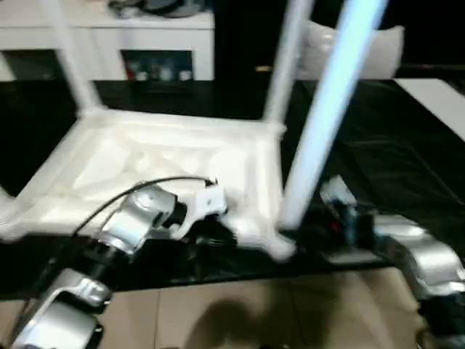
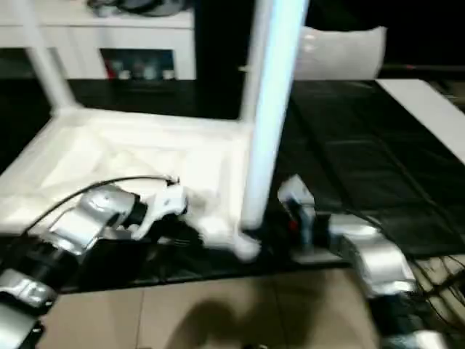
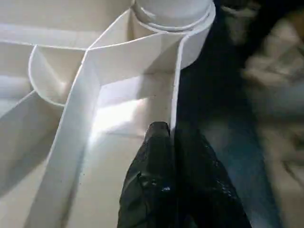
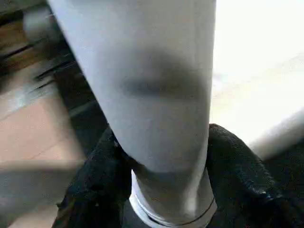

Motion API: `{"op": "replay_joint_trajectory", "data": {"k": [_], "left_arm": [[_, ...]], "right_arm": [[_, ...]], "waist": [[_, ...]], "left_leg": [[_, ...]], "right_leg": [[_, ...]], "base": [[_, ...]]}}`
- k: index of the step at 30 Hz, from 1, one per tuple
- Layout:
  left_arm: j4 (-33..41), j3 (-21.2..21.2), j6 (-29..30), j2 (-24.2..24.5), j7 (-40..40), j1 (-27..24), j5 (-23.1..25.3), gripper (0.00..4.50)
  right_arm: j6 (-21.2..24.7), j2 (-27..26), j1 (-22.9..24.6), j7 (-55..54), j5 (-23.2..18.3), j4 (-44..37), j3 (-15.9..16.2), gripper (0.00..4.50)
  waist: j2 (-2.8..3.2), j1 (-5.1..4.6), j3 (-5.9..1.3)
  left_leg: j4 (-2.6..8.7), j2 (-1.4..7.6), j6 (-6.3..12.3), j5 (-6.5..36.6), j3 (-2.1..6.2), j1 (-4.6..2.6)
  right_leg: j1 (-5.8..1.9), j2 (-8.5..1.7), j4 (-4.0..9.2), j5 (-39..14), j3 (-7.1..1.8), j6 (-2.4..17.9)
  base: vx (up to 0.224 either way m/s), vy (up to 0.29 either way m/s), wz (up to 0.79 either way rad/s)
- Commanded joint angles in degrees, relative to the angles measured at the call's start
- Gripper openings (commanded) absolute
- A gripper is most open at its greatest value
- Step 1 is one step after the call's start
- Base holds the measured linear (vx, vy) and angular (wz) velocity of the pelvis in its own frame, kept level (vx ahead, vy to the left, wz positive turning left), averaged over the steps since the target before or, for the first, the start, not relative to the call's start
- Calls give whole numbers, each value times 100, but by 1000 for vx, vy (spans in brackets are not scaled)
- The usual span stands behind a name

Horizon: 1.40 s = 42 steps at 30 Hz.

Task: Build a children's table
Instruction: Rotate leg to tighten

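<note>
Tabletop is lying upside down on the black desk, ribbed underside facing up, near edge close to the desk's front edge. That is the sensible orientation: the corner sockets are facing up so legs can drop in from above.

Far left leg and far right leg are already standing in the rear corners.

Left claw is clenched on the tabletop's near rim wall, one finger inside and the other outside. Likely reason: it is pinning the tabletop down while the other arm works on the corner beside it.

Near right leg is standing in the front right corner socket, leaning slightly. Right claw is grasping this leg low down, just above the socket collar, fingers on both sides. A low grip is probably giving better control for seating or twisting it home. Whether the leg is fully seated, cannot tell.

View differences: the head views are giving the layout, three legs up and both arms at the near right corner, but the claw tips are hard to read there. The left wrist view is showing the pinch on the rim and the socket with the leg base in it. The right wrist view is showing the fingers wrapping the leg.
</note>
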<state>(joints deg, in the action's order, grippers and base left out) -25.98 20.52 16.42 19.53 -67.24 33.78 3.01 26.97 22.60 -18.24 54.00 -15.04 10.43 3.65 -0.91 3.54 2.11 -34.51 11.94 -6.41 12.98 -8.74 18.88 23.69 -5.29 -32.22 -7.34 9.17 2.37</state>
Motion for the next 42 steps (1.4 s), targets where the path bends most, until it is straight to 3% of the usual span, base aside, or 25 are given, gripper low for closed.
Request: {"op": "replay_joint_trajectory", "data": {"k": [1,5,9,10,15,17,21,24,28,29,34,37,42], "left_arm": [[217,57,325,-369,330,-25,-164,0],[-10,-266,790,-1155,1612,159,-82,0],[-260,-428,762,-1479,2222,327,-4,0],[-264,-464,788,-1535,2332,345,13,0],[-169,-338,638,-1410,2275,286,157,0],[-184,-248,414,-1264,2142,242,200,0],[-262,-97,66,-987,1746,201,246,0],[-286,21,-204,-742,1350,172,267,0],[-298,50,-285,-676,1256,170,278,0],[-379,202,-678,-397,806,196,281,0],[-336,544,-1254,37,-298,178,220,0],[-285,626,-1398,123,-582,150,185,0],[-163,747,-1547,290,-997,106,137,0]], "right_arm": [[200,-269,-184,-792,110,60,-27,201],[406,-1120,-470,-2499,364,265,-357,196],[86,-1401,-557,-2967,564,458,-378,196],[37,-1456,-546,-2912,509,463,-394,252],[-36,-1469,-437,-2649,346,319,-437,300],[-139,-1367,-391,-2484,317,273,-412,313],[-334,-962,-299,-1751,259,256,-269,356],[-253,-589,-248,-1174,171,192,-213,381],[-227,-474,-235,-1012,163,163,-176,403],[-357,-5,-193,-349,180,117,-4,424],[-684,737,-188,983,136,152,284,424],[-702,878,-155,1407,31,93,344,400],[-600,1065,-69,1880,-104,-32,478,352]], "waist": [[-27,-18,-338],[-29,-147,-352],[-17,-128,-368],[-26,-129,-373],[4,-72,-407],[-4,-60,-403],[-5,-44,-383],[1,-9,-377],[2,18,-381],[0,21,-382],[-24,81,-376],[-18,151,-367],[-39,235,-376]], "left_leg": [[369,13,203,877,-32,102],[358,13,248,789,-30,120],[355,-19,419,715,-50,121],[360,-12,439,656,-47,140],[383,67,626,170,-26,153],[385,67,688,152,-35,159],[389,64,697,315,-59,143],[394,75,694,414,-55,130],[402,90,623,374,-50,119],[399,90,616,360,-50,122],[396,108,731,442,-54,114],[401,129,679,439,-70,81],[407,163,629,398,-59,82]], "right_leg": [[-406,-324,595,-3306,-160,-162],[-382,-310,590,-3075,-154,-26],[-381,-302,585,-2974,-177,-78],[-393,-299,567,-2884,-186,-65],[-432,-316,377,-1914,-282,369],[-444,-322,351,-1800,-299,472],[-433,-326,389,-2002,-308,463],[-435,-326,399,-2128,-311,409],[-430,-334,379,-2088,-318,442],[-430,-334,375,-2050,-319,469],[-431,-347,351,-1975,-342,537],[-403,-350,350,-2032,-351,595],[-420,-362,303,-1909,-365,646]], "base": [[0,0,0],[0,0,0],[0,0,0],[0,0,0],[0,0,0],[0,0,0],[0,0,0],[0,0,0],[0,0,0],[0,0,0],[0,0,0],[0,0,0],[0,0,0]]}}
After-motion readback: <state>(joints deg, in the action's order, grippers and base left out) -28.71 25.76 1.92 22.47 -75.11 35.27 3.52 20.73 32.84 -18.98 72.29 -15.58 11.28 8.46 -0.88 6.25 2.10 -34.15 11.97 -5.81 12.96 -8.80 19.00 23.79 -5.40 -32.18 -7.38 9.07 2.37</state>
